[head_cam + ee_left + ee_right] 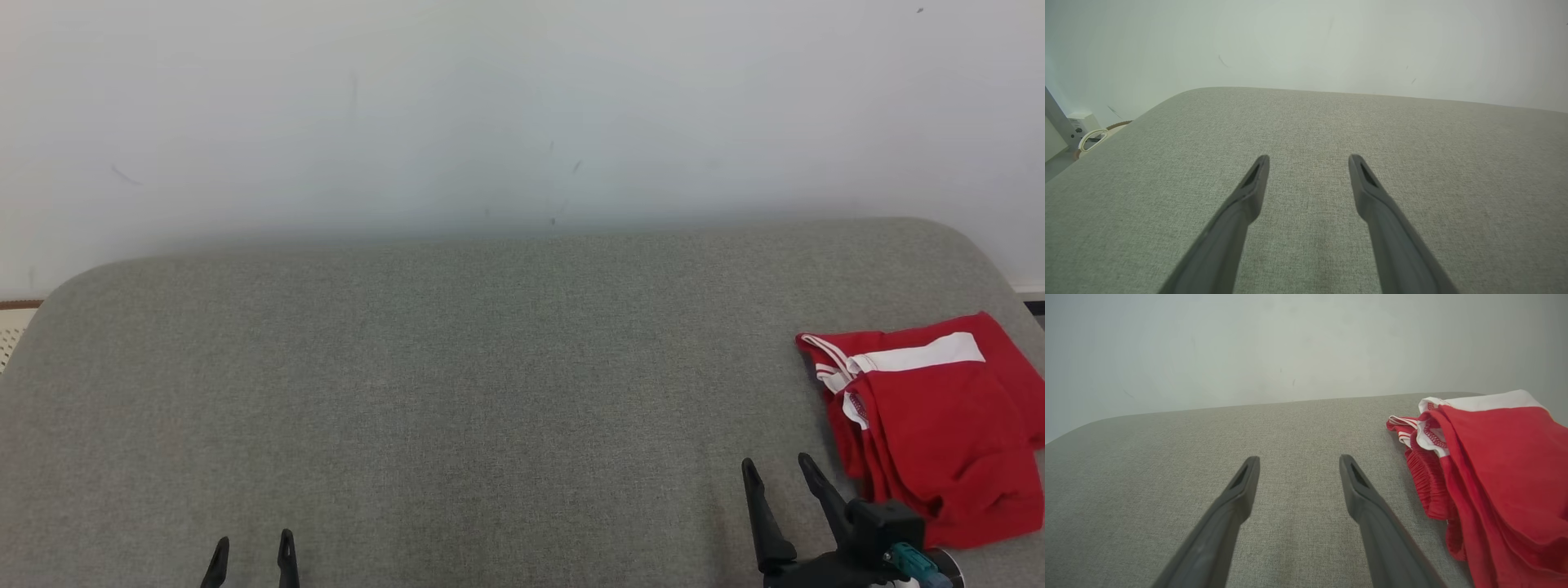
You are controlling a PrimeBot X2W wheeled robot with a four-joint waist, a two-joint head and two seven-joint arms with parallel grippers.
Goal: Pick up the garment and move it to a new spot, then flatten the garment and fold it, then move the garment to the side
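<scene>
Your garment [931, 425], red with a white band [918, 357], lay folded in loose layers at the right end of the grey fabric-covered bench [457, 367], close to its near edge. Your right gripper [775, 461] sat just left of it at the near edge, both dark fingers spread wide and holding nothing. In the right wrist view the fingers pointed toward the far side over bare fabric, and the garment's gathered red edge lay to their right, apart from them. Your left gripper [254, 539] showed at the near left, well apart from the garment, its fingers parted too and empty. They hung over plain bench cloth in the left wrist view. A pale wall [490, 106] with a few small dark marks rose behind the bench's far edge.
</scene>
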